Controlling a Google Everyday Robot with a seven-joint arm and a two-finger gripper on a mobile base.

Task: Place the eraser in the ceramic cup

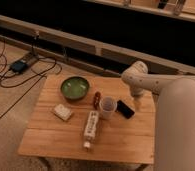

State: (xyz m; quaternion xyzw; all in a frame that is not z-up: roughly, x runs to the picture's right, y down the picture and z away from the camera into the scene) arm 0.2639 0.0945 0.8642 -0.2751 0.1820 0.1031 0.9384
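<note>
The eraser [124, 108], a flat black block, lies on the wooden table [116, 142] just right of the white ceramic cup [107, 107], which stands upright near the table's middle. My gripper [137, 103] hangs down from the white arm [137, 76] at the table's right side. It is just right of the eraser and slightly above it, with nothing seen in it.
A green bowl [74, 87] sits at the back left. A small red object [96, 98] lies left of the cup. A cream block [63, 112] and a lying white bottle [91, 127] are toward the front. Cables and a box [18, 65] lie on the floor at left.
</note>
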